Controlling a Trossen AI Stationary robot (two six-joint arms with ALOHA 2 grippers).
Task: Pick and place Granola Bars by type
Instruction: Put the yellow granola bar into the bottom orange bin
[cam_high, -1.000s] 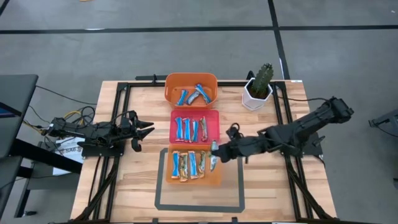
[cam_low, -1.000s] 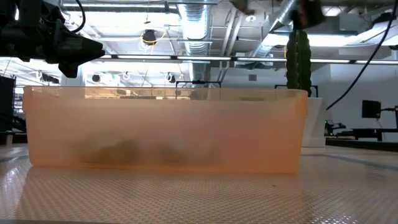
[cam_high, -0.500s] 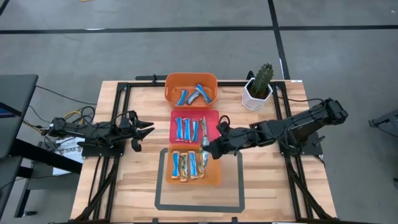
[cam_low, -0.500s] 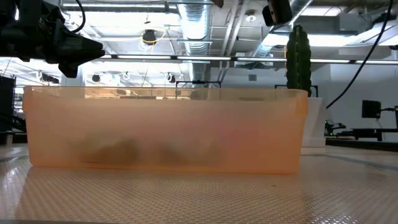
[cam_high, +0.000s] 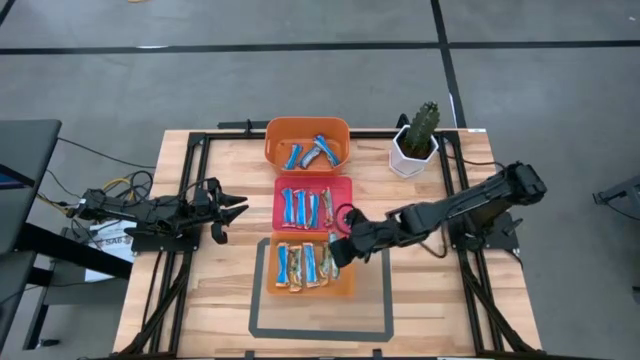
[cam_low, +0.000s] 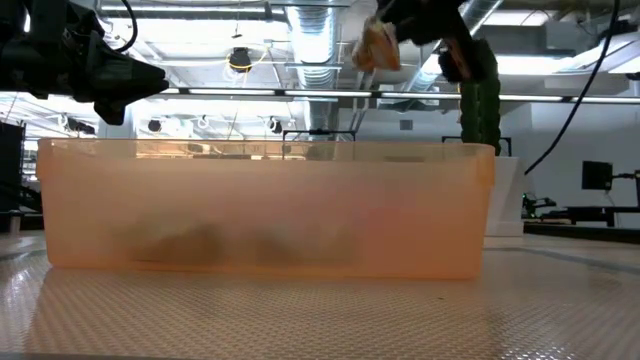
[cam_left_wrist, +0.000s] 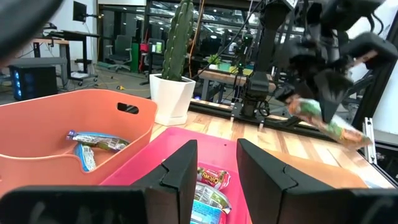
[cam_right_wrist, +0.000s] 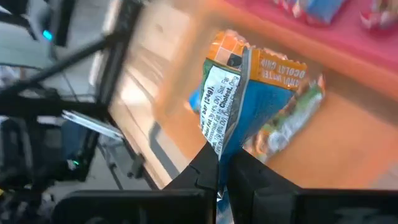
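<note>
Right gripper (cam_high: 334, 247) is pinching a multicoloured bar (cam_right_wrist: 249, 106) over the near orange tray (cam_high: 352, 283); left gripper (cam_high: 237, 208) is waiting, fingers partly apart.

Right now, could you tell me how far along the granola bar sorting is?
Partly done: bars already lie in the near orange tray and the pink tray. In hand: the right gripper holds a multicoloured bar above the near orange tray. Left: several mixed bars in the far orange tray. The left gripper waits aside.
</note>
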